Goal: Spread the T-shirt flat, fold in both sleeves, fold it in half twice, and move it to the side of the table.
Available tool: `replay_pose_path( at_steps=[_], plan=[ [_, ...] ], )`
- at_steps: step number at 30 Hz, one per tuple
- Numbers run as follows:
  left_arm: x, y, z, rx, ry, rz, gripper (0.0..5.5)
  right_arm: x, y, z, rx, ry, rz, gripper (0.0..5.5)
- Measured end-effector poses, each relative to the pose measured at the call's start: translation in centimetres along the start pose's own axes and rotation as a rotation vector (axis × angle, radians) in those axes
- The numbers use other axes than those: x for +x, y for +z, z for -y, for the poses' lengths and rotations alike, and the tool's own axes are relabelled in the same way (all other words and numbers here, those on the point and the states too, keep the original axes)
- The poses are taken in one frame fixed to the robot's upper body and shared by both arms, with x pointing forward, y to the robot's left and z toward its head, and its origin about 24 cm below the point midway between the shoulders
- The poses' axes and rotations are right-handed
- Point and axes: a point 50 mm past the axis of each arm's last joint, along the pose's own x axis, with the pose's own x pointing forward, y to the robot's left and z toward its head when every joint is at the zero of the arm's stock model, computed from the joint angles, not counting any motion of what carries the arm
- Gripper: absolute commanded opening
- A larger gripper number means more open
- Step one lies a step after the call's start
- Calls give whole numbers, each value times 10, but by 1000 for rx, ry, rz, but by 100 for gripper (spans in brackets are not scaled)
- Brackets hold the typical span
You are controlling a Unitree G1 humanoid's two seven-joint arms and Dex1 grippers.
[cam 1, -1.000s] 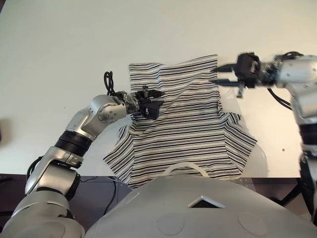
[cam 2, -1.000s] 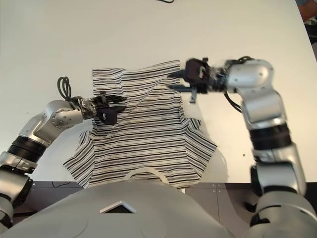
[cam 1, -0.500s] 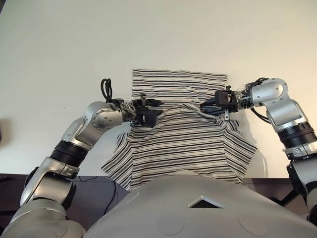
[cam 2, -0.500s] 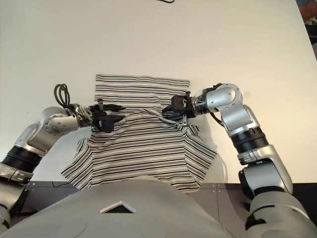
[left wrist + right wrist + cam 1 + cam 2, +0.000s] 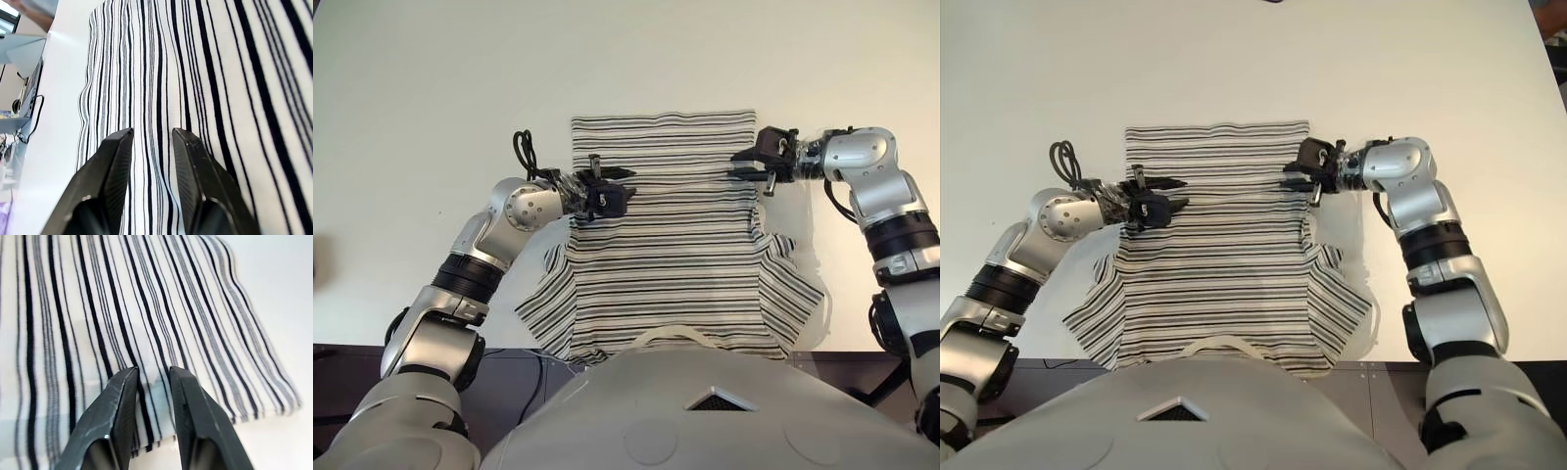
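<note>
Left eye view: the striped T-shirt lies spread on the white table, hem at the far side, collar at the near edge, both sleeves fanned outward. The left end effector sits over the shirt's left side. The right end effector sits at its right edge. Wrist views: each pair of fingers stands slightly apart, with striped cloth visible through the gap.

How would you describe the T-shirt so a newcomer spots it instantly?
On the white table, look at the middle of the near edge, between the left pincer and the right pincer. The T-shirt lies spread there, collar toward the robot, sleeves fanned out. Its black-and-white stripes stand out against the plain tabletop.
</note>
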Motion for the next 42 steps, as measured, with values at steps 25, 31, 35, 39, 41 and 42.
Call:
replay_pose_path(
  at_steps=[25,31,35,39,41,42],
  plan=[
    [-40,6,-116,-129,567,187,149,-26,28,58,-95,-522,191,118],
    [-98,-20,0,-499,573,11,149,-63,-28,-55,112,-346,229,118],
    [-149,-1,55,-845,589,-104,149,-117,-33,-105,266,-352,197,118],
    [-171,28,109,-1185,536,-226,149,-143,-20,-114,556,-673,332,118],
    [-172,32,118,-1272,520,-245,149,-136,-22,-121,704,-732,363,118],
    [-171,33,119,-1293,520,-240,149,-136,-23,-122,741,-755,367,118]
  ],
)
